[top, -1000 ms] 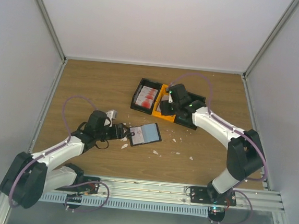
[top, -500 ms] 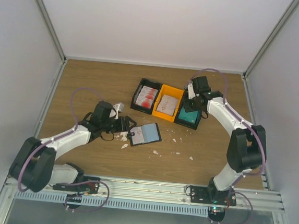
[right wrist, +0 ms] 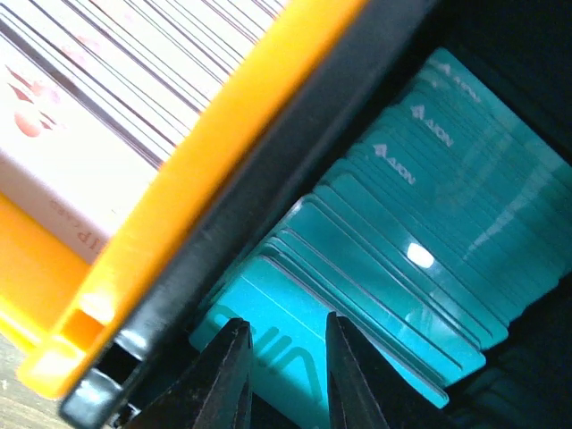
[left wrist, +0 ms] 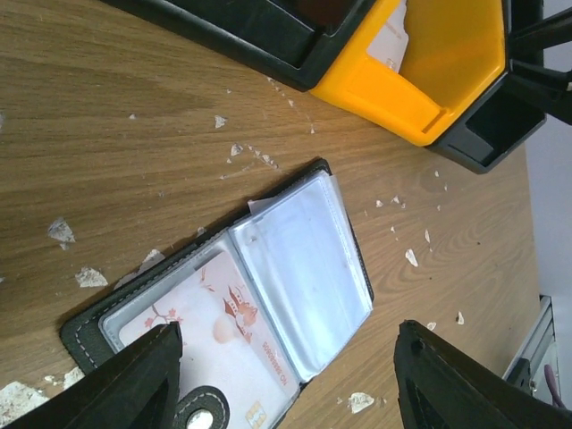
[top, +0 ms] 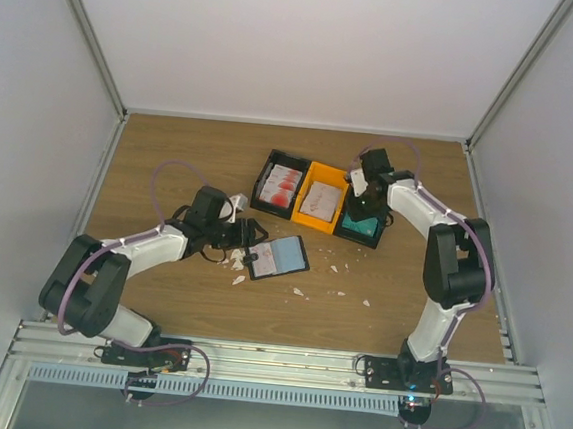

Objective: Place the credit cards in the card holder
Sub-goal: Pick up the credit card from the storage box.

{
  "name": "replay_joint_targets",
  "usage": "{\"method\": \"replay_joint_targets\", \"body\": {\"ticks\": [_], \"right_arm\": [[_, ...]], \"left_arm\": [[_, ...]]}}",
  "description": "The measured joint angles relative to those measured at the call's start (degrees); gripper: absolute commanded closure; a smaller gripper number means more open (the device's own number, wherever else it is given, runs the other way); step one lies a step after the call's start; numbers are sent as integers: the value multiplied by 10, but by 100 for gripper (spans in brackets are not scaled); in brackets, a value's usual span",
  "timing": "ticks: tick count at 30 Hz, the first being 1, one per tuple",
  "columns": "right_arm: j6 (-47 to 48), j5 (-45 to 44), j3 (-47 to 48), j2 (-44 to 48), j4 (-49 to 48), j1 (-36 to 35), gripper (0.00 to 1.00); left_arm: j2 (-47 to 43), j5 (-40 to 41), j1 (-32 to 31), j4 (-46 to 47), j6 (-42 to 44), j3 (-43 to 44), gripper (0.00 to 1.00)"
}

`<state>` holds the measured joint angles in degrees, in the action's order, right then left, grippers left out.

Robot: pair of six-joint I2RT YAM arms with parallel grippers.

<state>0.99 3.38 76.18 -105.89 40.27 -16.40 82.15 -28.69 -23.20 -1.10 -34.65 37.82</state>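
The card holder point(top: 279, 257) point(left wrist: 295, 268) lies open on the table, with a red-and-white credit card point(left wrist: 201, 335) in its left pocket and the right clear sleeve empty. My left gripper point(top: 245, 237) point(left wrist: 286, 389) is open, its fingers point(left wrist: 134, 384) standing either side of the holder's near edge. Teal credit cards point(top: 362, 224) point(right wrist: 402, 241) stand stacked in the right black tray point(top: 368, 241). My right gripper point(top: 358, 212) point(right wrist: 286, 375) hovers low over the front teal card, its jaws a narrow gap apart with nothing between them.
An orange tray point(top: 307, 216) point(left wrist: 420, 89) point(right wrist: 223, 152) holds whitish cards point(top: 324, 196) point(right wrist: 80, 98). A black tray point(top: 263, 197) with red-and-white cards point(top: 283, 182) sits left of it. White scraps point(top: 233, 260) point(left wrist: 61, 231) litter the wood around the holder.
My right arm moved from over the orange tray to the teal-card tray, and its jaws narrowed. My left arm shifted right and slightly farther back, still open beside the holder.
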Motion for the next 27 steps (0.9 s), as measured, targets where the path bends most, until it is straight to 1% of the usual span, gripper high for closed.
{"method": "replay_joint_targets", "body": {"ticks": [3, 8, 12, 17, 20, 23, 27], "right_arm": [[7, 15, 13, -8, 0, -3, 72], [8, 24, 33, -39, -2, -10, 63], [10, 31, 44, -54, -3, -19, 61], [22, 29, 48, -61, -2, -22, 60], [35, 27, 48, -64, 2, -22, 60], [46, 28, 47, -64, 4, -22, 61], [54, 26, 45, -67, 6, -22, 59]], "left_arm": [[12, -2, 0, 0, 1, 7, 34], [30, -14, 0, 4, 2, 26, 35], [61, -42, -5, 23, -6, 39, 37], [113, -59, -31, 37, -18, 66, 43], [137, -59, -45, 39, -23, 91, 50], [157, -53, -56, 40, -28, 120, 58], [181, -30, -82, 39, -32, 158, 62]]}}
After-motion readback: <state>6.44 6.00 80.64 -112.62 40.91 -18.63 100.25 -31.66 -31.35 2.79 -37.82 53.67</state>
